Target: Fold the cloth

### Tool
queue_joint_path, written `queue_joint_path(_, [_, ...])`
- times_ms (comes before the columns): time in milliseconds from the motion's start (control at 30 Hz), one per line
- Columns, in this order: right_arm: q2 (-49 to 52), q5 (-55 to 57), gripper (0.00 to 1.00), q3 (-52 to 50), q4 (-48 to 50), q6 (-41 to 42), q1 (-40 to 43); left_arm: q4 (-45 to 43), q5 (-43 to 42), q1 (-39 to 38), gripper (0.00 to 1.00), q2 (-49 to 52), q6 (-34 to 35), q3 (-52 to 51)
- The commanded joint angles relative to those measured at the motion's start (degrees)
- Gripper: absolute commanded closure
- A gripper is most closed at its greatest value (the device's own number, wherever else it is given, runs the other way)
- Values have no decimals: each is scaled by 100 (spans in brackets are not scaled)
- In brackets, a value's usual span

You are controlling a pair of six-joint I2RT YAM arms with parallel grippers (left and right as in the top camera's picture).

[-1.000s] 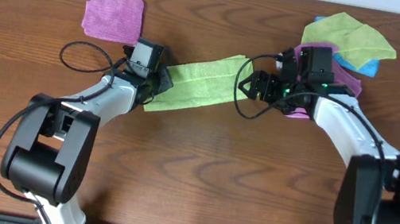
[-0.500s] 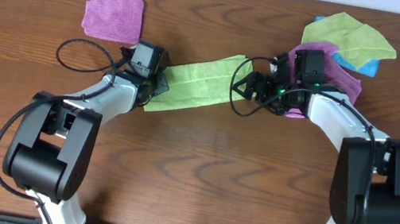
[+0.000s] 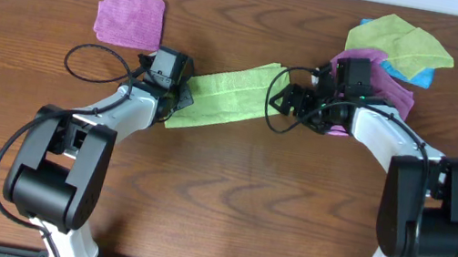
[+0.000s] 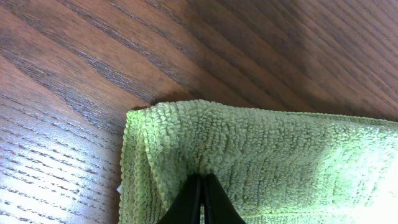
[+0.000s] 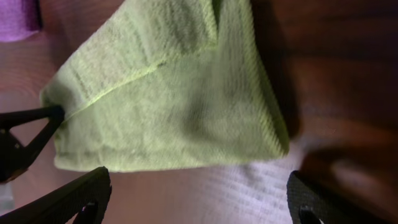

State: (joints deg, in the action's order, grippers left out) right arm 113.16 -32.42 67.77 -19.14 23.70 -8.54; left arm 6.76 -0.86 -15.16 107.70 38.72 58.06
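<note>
My left hand (image 4: 202, 193) was pinched shut on the left end of the lime-green cloth (image 3: 225, 96). The cloth lay as a folded strip on the tabletop (image 3: 226, 202), stretched between both hands. My right hand (image 5: 198, 180) sat at the strip's right end, fingers spread wide and gripping nothing, with the cloth just ahead of them. A purple cloth (image 3: 129, 20) lay near the far left, and a yellow-green cloth (image 3: 408, 46) was bunched with others by the right arm.
</note>
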Motion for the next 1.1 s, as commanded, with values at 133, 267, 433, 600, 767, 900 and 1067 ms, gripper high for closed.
queue_joint_path(133, [404,90,11,-7,376,308,-76,96,125,0,94,173,-83,61])
queue_joint_path(267, [560,83,15,-7,682,529,-184,101,122,0,94,173,-85,59])
queue_joint_path(433, [708,120,23,-7,903,566,-387,105,125,0,94,173,-85,61])
queue_joint_path(600, [791,579,73,-7,1008,544,-483,186,127,2,94,173,-105,59])
queue_joint_path(767, [608,715,99,-7,1156,295,-297,280,127,2,94,173,-133,59])
queue_joint_path(900, [315,741,99,-4,1231,-310,-254,289,107,2,94,173,-133,59])
queue_joint_path(1067, [-9,911,99,-4,1150,-1012,-492,315,-63,2,94,170,-146,61])
